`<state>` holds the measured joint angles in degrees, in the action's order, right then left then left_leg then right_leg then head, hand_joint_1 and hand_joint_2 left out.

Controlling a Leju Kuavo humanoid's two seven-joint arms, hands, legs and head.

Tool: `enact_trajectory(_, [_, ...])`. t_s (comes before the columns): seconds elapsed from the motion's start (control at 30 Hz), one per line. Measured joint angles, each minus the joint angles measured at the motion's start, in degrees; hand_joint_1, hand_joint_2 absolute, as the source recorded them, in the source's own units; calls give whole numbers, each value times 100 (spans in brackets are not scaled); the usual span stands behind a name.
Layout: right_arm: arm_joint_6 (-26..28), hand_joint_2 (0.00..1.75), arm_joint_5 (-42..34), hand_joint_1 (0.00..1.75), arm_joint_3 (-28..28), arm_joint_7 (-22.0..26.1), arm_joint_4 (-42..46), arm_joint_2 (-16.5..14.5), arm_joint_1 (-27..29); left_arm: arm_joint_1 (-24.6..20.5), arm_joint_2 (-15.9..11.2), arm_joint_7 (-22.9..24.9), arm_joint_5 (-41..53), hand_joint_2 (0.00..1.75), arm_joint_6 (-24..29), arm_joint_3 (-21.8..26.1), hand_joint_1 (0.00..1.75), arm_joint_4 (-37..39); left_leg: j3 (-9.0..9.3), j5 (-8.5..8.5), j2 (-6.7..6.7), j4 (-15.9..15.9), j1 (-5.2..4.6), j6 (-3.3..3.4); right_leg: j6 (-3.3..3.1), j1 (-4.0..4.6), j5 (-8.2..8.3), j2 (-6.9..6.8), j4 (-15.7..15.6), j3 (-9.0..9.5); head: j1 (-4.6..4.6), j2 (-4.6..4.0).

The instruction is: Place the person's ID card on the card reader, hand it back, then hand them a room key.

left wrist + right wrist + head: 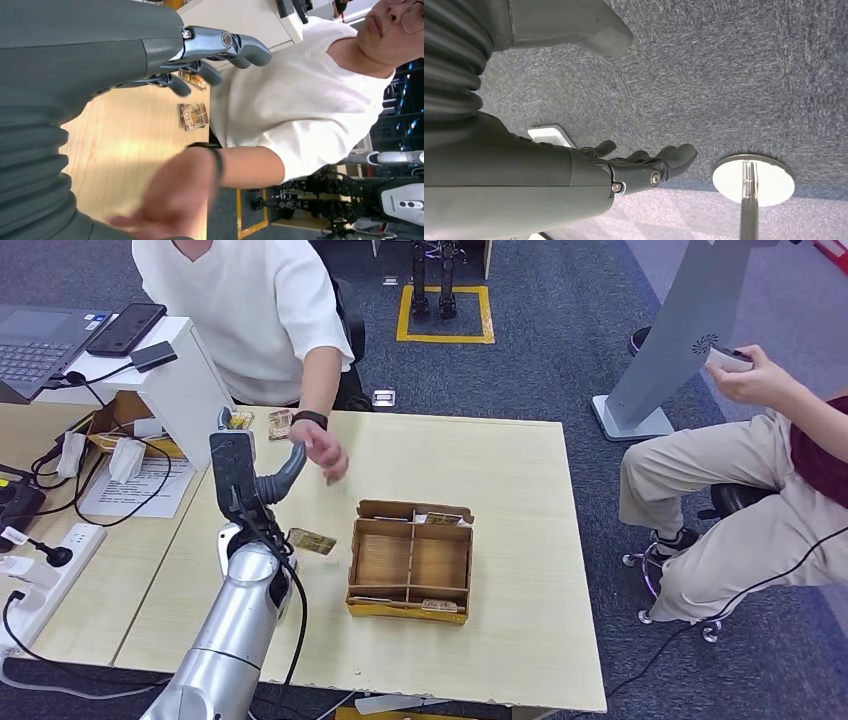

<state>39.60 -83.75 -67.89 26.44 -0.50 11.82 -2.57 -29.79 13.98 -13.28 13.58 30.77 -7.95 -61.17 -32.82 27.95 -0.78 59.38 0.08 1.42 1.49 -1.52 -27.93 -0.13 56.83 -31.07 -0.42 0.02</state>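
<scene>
The left hand (240, 465) was up over the surface (520, 490) with empty fingers (220, 45) apart, near the person's hand (325, 452); the right hand (644, 167) hung empty.

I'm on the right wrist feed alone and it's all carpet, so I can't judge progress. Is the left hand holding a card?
Observer: No. The left hand is raised over the table, fingers apart, holding nothing.
Operator: Then where are the cards and the person?
Observer: One card shows beside the left forearm, near the wooden box. I can't tell whether it lies flat. The person's hand is just beyond the left hand, blurred, and a second card lies at the table's far edge.
</scene>
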Motion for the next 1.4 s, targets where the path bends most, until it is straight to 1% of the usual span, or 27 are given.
enact_trajectory(0.17, [0,175,-60,0,-2,20,0,-1,5,15,-51,40,-73,175,4,-91,0,29,-3,0,0,0,0,0,0,0,0,0,0,-3,0,0])
enact_trajectory(0.7, [0,175,-113,0,-2,91,0,-2,56,57,-125,33,-182,175,43,-144,0,77,-6,0,0,0,0,0,0,0,0,0,0,-5,0,-2])
enact_trajectory(0.93, [-2,175,-110,0,7,116,0,-2,72,77,-145,-54,-203,175,93,-179,0,78,-7,0,0,0,0,0,0,0,0,-1,0,-6,0,0])
enact_trajectory(1.03, [-2,175,-106,0,44,133,0,-2,88,126,-161,-203,-195,175,209,-201,0,60,-6,0,0,0,0,0,0,0,0,0,0,-6,0,-1])
enact_trajectory(1.13, [-2,175,-167,0,118,200,0,-5,138,305,-168,-415,-251,175,332,-212,0,-112,-7,1,0,0,0,0,0,0,-1,0,0,-6,0,-1])
enact_trajectory(1.2, [-2,175,-223,0,198,263,0,-12,193,512,-175,-599,-364,175,344,-240,0,-372,-8,2,0,-1,0,-1,1,0,-2,0,0,-7,0,0])
enact_trajectory(1.3, [-2,175,-266,0,324,360,2,-27,282,906,-205,-888,-676,175,165,-335,0,-915,-11,5,0,-1,0,2,3,0,-5,-1,0,-11,-1,-2])
enact_trajectory(1.4, [-2,175,-280,0,420,412,2,-39,340,1210,-233,-1010,-867,175,4,-421,0,-1344,-16,6,-1,-1,0,4,3,0,-6,-3,-1,-13,0,-1])
